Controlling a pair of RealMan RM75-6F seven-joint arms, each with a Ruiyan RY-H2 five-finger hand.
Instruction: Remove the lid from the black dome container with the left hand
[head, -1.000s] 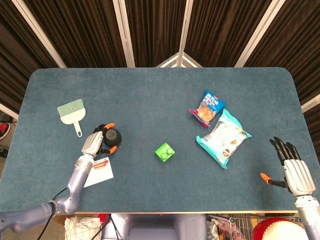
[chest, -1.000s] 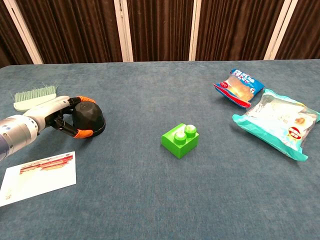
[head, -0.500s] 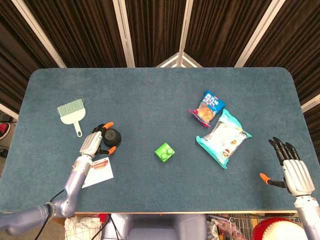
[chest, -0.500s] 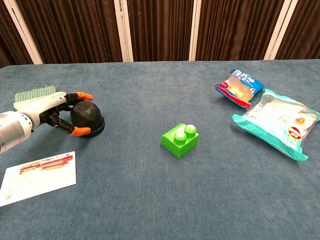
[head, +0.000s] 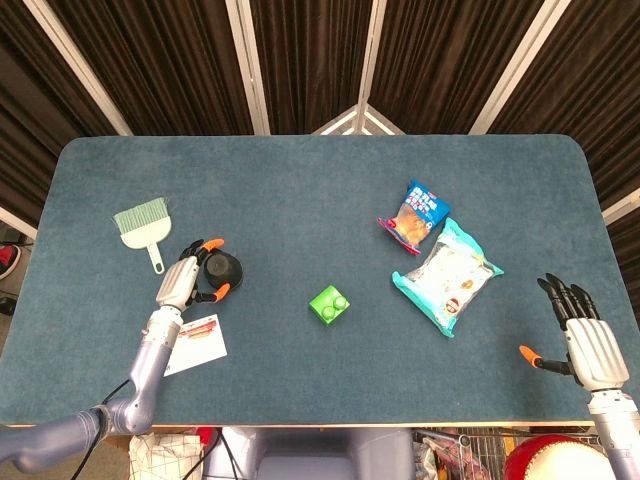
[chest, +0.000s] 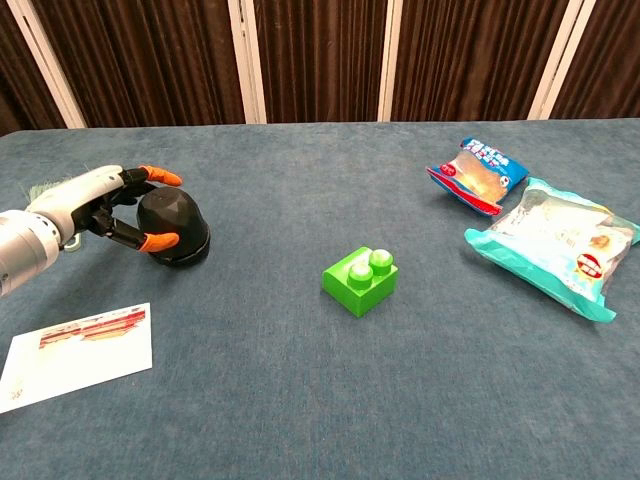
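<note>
Since a second ago our left hand (chest: 108, 205) has risen a little, and its fingers, which were wrapped close on the dome (chest: 170, 228), now stand looser around it. In the chest view the hand cups the dome from its left side, one orange fingertip (chest: 160, 176) arched over the top and another (chest: 160, 241) low against the near side; we cannot tell whether either tip touches the black surface or hangs just off it. The fingers are half spread, neither wide nor clenched. The dome sits on the table (chest: 300, 400) at the left, with its lid on, tipped toward the hand. In the head view the hand (head: 183, 281) lies just left of the dome (head: 222, 268).

Our right hand (head: 583, 340) shows only in the head view, at the near right edge of the table, fingers straight and apart, holding nothing.

A small brush (head: 144, 224) lies just beyond the left hand, and a card (chest: 78, 354) lies near it on the cloth. A green block (chest: 363, 280) stands mid-table, well apart from the dome. Two snack bags, one blue (chest: 477, 175) and one teal (chest: 555, 240), lie at the right, touching each other.
</note>
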